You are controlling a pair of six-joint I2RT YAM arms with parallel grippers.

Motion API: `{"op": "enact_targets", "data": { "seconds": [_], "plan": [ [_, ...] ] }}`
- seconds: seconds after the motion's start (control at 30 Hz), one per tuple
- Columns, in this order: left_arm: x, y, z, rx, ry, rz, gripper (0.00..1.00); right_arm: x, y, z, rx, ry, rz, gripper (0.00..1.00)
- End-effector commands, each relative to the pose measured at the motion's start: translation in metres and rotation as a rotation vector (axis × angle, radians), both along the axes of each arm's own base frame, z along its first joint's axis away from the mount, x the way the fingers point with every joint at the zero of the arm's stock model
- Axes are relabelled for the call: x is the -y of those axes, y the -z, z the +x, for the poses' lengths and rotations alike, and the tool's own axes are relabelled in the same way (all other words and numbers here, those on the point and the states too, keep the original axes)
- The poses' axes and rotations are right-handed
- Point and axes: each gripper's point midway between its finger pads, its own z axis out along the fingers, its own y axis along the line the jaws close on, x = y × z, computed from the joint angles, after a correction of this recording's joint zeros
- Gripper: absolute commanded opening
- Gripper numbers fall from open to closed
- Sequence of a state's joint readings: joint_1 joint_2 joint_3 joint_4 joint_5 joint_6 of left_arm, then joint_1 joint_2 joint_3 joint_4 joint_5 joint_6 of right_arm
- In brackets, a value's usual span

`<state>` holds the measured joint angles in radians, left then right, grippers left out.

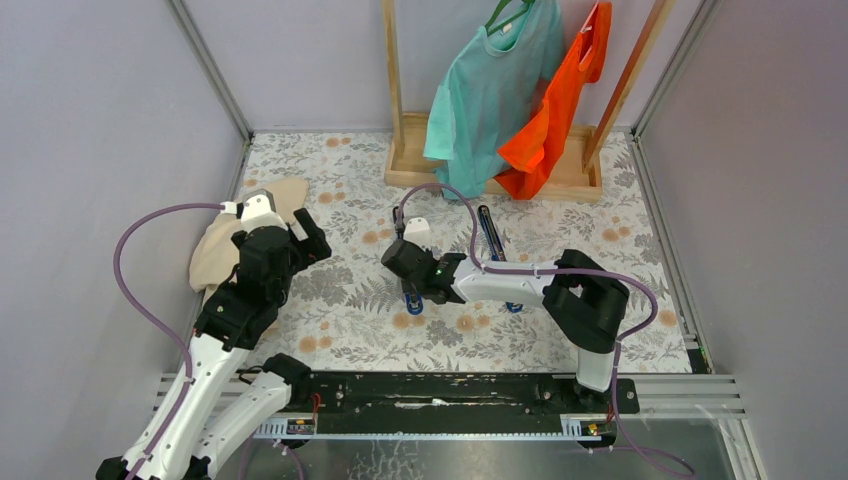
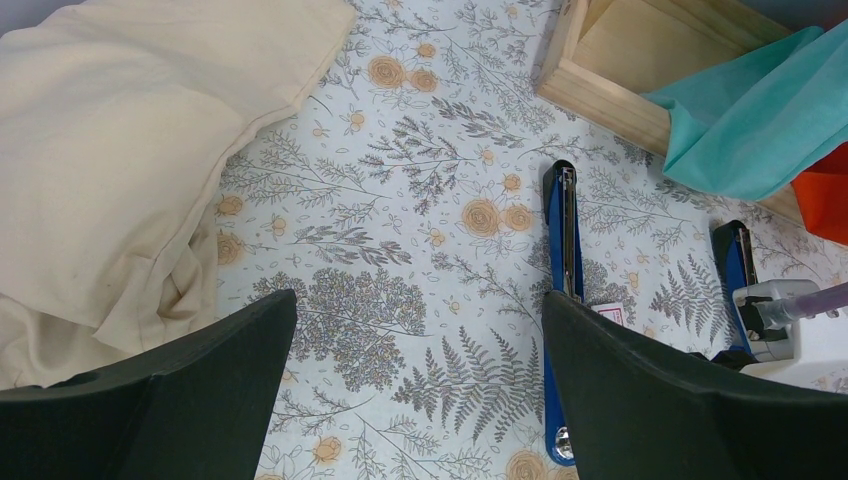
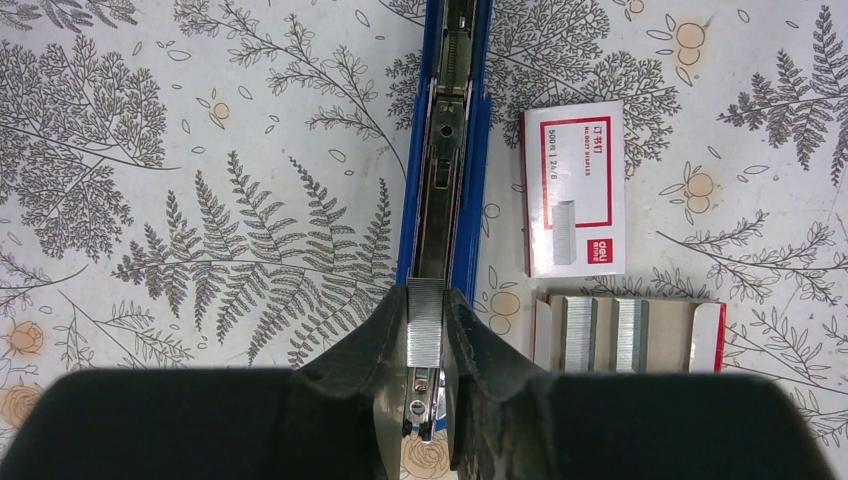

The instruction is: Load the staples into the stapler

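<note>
My right gripper (image 3: 426, 340) is shut on the staples (image 3: 425, 322), a small silvery block held upright between the fingertips. It is right over the near end of the open metal channel of the blue stapler (image 3: 445, 150); I cannot tell if it touches. From above, the right gripper (image 1: 412, 268) hangs over that stapler (image 1: 412, 302). My left gripper (image 2: 420, 390) is open and empty, high over the floral cloth. A blue stapler (image 2: 563, 260) lies on the table ahead of it.
A white-and-red staple box lid (image 3: 573, 190) and an open tray of staple strips (image 3: 620, 335) lie right of the stapler. A second blue stapler (image 1: 492, 240) lies further right. A beige cloth (image 1: 225, 245) is under the left arm. A wooden rack with shirts (image 1: 500, 175) stands at the back.
</note>
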<state>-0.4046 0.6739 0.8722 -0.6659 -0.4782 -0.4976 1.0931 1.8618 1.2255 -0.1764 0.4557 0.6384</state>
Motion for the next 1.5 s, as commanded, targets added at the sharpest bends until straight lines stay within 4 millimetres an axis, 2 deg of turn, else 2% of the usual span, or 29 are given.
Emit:
{"op": "enact_targets", "data": {
  "seconds": [0.0,0.4,0.77,1.0,1.17,1.47],
  "plan": [
    [0.0,-0.011,0.008,0.057,-0.002,-0.008,1.0,-0.007,-0.015,0.004,0.039,0.026,0.024,0.18],
    [0.0,-0.011,0.007,0.058,-0.001,-0.008,1.0,-0.009,-0.009,0.0,0.026,0.022,0.007,0.18],
    [0.001,-0.01,0.007,0.056,0.002,-0.009,1.0,-0.003,-0.005,-0.002,0.02,0.028,-0.024,0.18],
    [0.001,-0.01,0.007,0.055,0.002,-0.009,1.0,-0.005,-0.011,-0.005,0.019,0.001,-0.014,0.27],
    [0.001,-0.01,0.008,0.055,0.002,-0.009,1.0,-0.009,-0.019,-0.003,0.035,-0.026,-0.004,0.37],
    [0.001,-0.01,0.008,0.056,0.005,-0.01,1.0,-0.008,-0.039,0.015,0.11,-0.02,-0.026,0.42]
  ]
}}
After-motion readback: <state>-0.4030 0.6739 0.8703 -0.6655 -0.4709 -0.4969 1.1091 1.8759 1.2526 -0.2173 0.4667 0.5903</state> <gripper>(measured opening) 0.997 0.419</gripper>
